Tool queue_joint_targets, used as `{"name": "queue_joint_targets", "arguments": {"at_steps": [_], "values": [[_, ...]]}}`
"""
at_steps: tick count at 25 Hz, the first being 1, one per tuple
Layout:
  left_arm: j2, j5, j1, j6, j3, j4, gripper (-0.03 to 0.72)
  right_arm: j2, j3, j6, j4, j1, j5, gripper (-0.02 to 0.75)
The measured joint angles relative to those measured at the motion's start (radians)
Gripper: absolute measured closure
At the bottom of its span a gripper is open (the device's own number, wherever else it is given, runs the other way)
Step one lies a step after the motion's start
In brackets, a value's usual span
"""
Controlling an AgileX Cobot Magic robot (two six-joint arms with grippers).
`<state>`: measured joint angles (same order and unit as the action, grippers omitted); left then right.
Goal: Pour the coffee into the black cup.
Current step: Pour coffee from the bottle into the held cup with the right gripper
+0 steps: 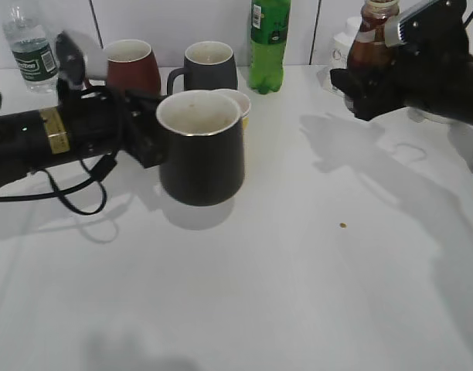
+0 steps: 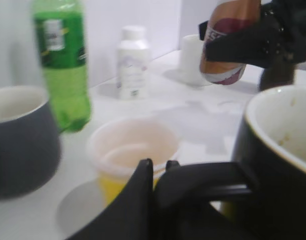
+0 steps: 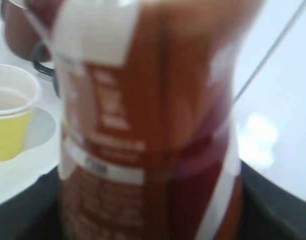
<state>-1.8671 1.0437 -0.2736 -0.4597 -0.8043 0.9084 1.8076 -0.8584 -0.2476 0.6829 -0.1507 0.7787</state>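
Two-arm pour, both vessels in hand. On the left, we see the left gripper (image 1: 148, 139) with its jaws closed on the handle side of the black cup (image 1: 202, 151); the left wrist view shows dark fingers (image 2: 138, 200) wrapped about the loop handle. The black cup appears raised clear of the table (image 1: 298, 294), its shadow lying below it, and its white interior looks empty. We judge that it is held by the handle so that the mouth stays open and level for a stream from above.

On the right, the right gripper (image 1: 368, 93) has its jaws closed on the coffee (image 1: 373, 39), a brown bottle held upright near the back wall, well apart from the black cup. The right wrist view is filled by its blurred red-brown and white label (image 3: 143, 125). We cannot tell whether a cap is on. The upright grip at mid-body suggests that tilting has not begun; we judge that the bottle must first travel toward the black cup.

Behind stand a maroon mug (image 1: 132, 66), a grey mug (image 1: 209, 66), a green bottle (image 1: 269, 42), a water bottle (image 1: 29, 46), a white bottle (image 2: 133, 62), and a yellow paper cup (image 2: 133, 155) just beside the black cup, which any drip could reach.
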Motion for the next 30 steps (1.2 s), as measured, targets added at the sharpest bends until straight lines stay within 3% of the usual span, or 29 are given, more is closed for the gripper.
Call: {"name": "queue_joint_targets", "arguments": {"at_steps": [7,14,22,30], "values": [[0.0,-0.027,-0.11,-0.069,-0.107,0.003,0.648,-0.218,0.078,0.001,0.13,0.0,-0.115,0.211],[0.0,-0.071,-0.215,-0.092,-0.174,0.002,0.648,-0.351,0.085,0.033,0.352,0.0,-0.117,0.211],[0.0,-0.137,-0.303,-0.109,-0.214,0.003,0.648,-0.409,0.085,0.09,0.384,0.0,-0.116,0.211],[0.0,-0.186,-0.322,-0.11,-0.246,0.004,0.648,-0.41,0.085,0.339,0.385,0.0,-0.116,0.211]]}}
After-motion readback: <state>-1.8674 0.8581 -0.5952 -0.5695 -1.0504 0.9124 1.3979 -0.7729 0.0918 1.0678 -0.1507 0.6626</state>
